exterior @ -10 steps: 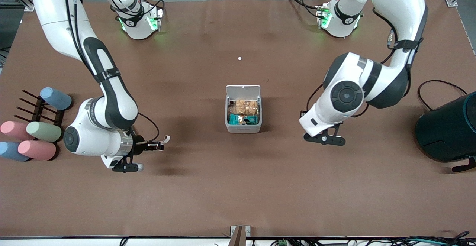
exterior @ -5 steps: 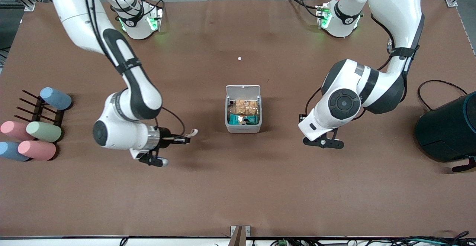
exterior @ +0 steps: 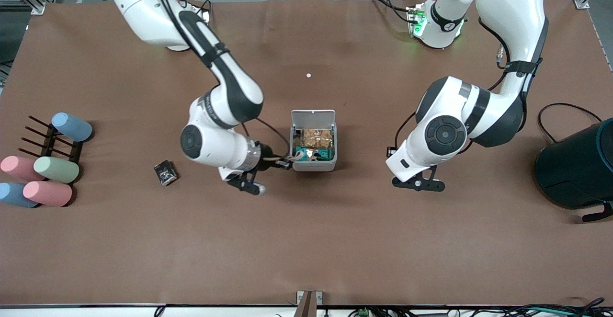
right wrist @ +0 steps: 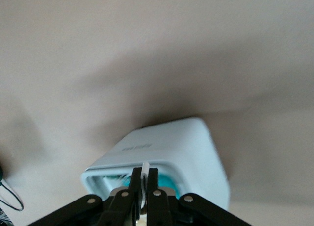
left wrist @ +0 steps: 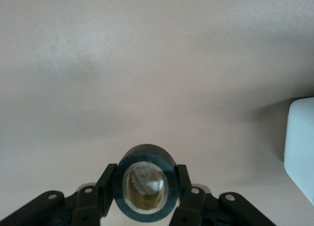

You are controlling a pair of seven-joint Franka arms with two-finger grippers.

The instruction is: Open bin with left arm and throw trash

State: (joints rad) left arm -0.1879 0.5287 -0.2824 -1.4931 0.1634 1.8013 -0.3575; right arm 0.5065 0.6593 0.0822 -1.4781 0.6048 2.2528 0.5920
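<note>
The light-grey bin (exterior: 313, 165) stands mid-table with its white lid (exterior: 313, 116) raised; orange and teal packets lie inside. My right gripper (exterior: 286, 164) is shut on a pale rubber band (exterior: 297, 156) at the bin's rim on the side toward the right arm's end; the right wrist view shows the gripper (right wrist: 143, 187), the band (right wrist: 145, 169) and the bin (right wrist: 167, 147) below. My left gripper (left wrist: 144, 187) is shut on the black tape roll (left wrist: 167, 172), over the table beside the bin (left wrist: 300, 147) toward the left arm's end. The black wrapper packet (exterior: 165, 173) lies on the table.
Several pastel cylinders (exterior: 56, 169) lie on and around a dark rack (exterior: 48, 140) at the right arm's end. A large dark teal cylinder (exterior: 577, 164) with a black cable (exterior: 565, 106) stands at the left arm's end. A small white speck (exterior: 308, 75) lies nearer the bases.
My right arm has swung from near the pastel cylinders across to the bin, carrying the rubber band. The black wrapper now shows on the table. The left arm has barely moved.
</note>
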